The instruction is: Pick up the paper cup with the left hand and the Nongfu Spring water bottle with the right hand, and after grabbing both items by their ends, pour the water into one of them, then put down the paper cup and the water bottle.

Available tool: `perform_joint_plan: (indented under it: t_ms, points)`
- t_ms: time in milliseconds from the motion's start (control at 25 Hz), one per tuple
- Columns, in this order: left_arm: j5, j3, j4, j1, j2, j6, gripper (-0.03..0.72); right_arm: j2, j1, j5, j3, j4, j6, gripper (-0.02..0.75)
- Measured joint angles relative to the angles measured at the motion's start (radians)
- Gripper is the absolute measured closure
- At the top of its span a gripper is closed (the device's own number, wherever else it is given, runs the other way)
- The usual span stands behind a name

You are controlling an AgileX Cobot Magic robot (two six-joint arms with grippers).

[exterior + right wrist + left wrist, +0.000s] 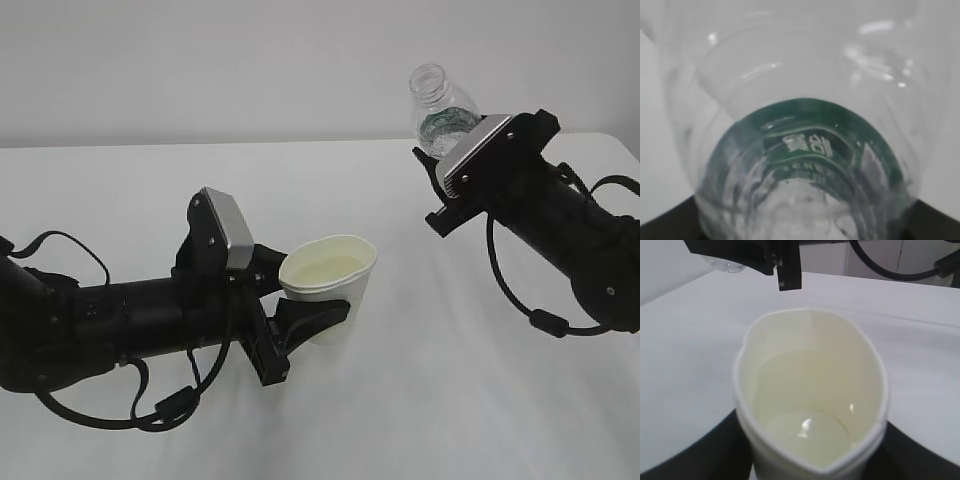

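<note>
From my feed the table [400,420] was plain white, matte, no cloth or markings, w/ its far edge running straight across against a pale wall [250,60]. Soft grey shadows lay on the surface at lower left & at right. I saw nothing lying loose on the top. Couldn't tell whether the paper cup [330,290] had its base touching the tabletop or sat just above it. A black cable loop [100,415] hung very low at front left; contact unclear.
</note>
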Motion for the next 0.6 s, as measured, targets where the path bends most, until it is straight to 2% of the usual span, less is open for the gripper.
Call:
perform_joint_plan:
  t_ms: [600]
  points:
    - [0.0,0.0,0.0,0.0,0.0,0.0,0.276,0.0,0.0,0.0,0.016,0.051,0.154,0.282]
